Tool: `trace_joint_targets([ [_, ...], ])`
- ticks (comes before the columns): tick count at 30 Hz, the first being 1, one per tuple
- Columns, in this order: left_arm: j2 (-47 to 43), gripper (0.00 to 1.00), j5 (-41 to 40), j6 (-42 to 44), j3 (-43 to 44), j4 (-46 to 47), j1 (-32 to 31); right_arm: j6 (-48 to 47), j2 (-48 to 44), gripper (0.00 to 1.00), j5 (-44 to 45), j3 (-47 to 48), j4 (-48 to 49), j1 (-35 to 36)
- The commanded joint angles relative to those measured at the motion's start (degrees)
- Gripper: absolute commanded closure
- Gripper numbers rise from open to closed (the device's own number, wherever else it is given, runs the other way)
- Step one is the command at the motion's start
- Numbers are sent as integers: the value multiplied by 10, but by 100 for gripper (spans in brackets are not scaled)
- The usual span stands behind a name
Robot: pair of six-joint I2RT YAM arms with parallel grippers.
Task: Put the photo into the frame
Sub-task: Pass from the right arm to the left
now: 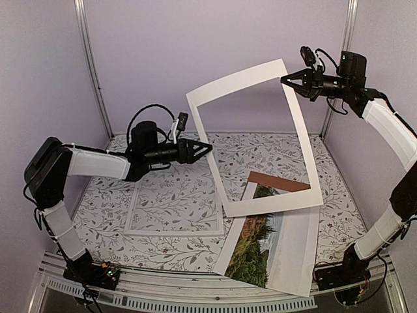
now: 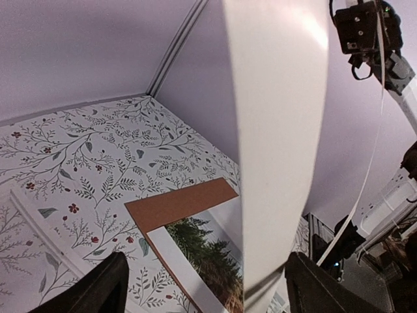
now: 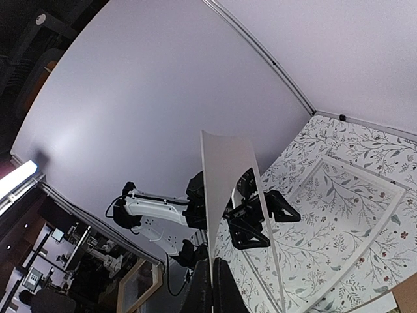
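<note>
The photo point(image 1: 257, 244), a print of conifers with white margins, lies flat at the front right on a brown backing board point(image 1: 280, 182). The frame point(image 1: 172, 231) lies flat on the table at left centre. My right gripper point(image 1: 285, 80) is shut on the top corner of a white mat point(image 1: 234, 81) and holds it raised and tilted, its lower edge resting on the photo. My left gripper point(image 1: 207, 149) is open at the mat's left strip. In the left wrist view that mat strip point(image 2: 280, 130) stands between the wide fingers point(image 2: 104, 290), above the photo point(image 2: 205, 251).
The table carries a leaf-patterned cloth point(image 1: 124, 222). Purple walls with metal posts point(image 1: 91, 65) close in the back and sides. The right arm point(image 1: 391, 130) reaches high along the right wall. The photo's near corner overhangs the table's front edge point(image 1: 195, 280).
</note>
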Motion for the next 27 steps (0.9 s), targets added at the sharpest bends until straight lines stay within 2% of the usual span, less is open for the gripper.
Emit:
trace_joint_targets([
  [1,23,22,61,-31,29,78,2,19,-9,100,-7,5,23,4],
  [4,21,33,89,-55,7,133,2,19,-5,100,0,5,22,3],
  [6,16,43,94,-70,-14,170,3,17,0,100,3,4,21,1],
  [11,18,67,117,-101,-37,207,4,16,18,100,11,-5,22,-8],
  [22,-7,83,112,-128,-77,230,15,-2,32,100,30,-45,22,-28],
  [27,-22,94,118,-135,-81,215,22,-13,41,100,45,-62,22,-28],
])
